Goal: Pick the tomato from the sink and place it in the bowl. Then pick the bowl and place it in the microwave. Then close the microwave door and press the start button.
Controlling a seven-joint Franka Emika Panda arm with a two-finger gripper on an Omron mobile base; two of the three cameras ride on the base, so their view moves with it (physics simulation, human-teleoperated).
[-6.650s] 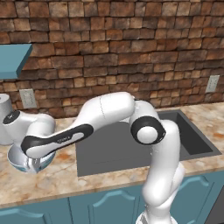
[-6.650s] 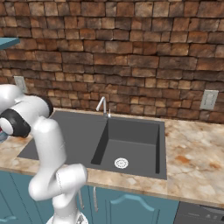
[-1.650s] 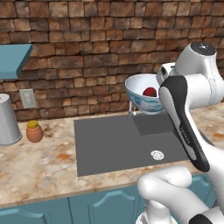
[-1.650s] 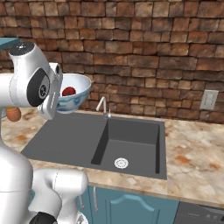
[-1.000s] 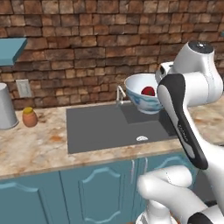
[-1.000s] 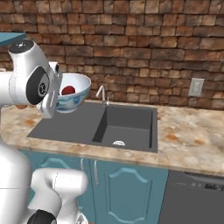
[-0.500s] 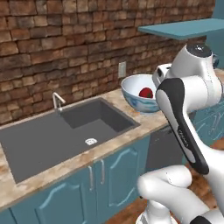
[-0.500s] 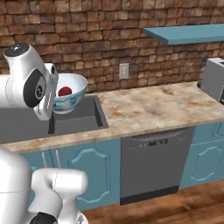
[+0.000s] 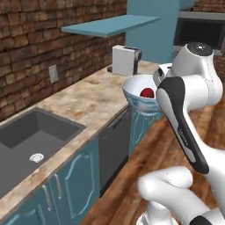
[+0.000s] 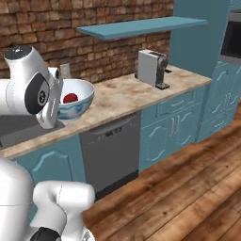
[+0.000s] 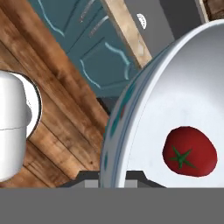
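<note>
The wide round bowl (image 9: 141, 97), pale blue-white with a faint pattern outside and white inside, is held up in the air beside the robot's upper arm, off the front edge of the marbled stone surface (image 9: 88, 103), and the small round red tomato (image 9: 146, 92) lies loose in its white hollow. In the hand view the gripper (image 11: 111, 175) sits at the bowl's rim with its narrow jaws pinched on the thin wall, so it has the bowl by the edge alone. Judged from this, the bowl is stiff and smooth, probably slippery where it is pinched, and a rim hold lets it tip easily; the tomato is light and round and would roll to the low side or out if the bowl tilts, so the bowl wants to be kept level and carried gently. Compared with half a second earlier, the whole picture has swung because the base has driven on: the dark grey rectangular sink (image 9: 30, 149) has slid to the lower left of the left base view, a boxy grey coffee machine (image 10: 151, 68) now stands on the far end of the surface, and the large built-in grey steel microwave (image 9: 200, 30) framed in teal cabinetry has come into sight at the upper right. The bowl and tomato sit against the arm just as they did.
</note>
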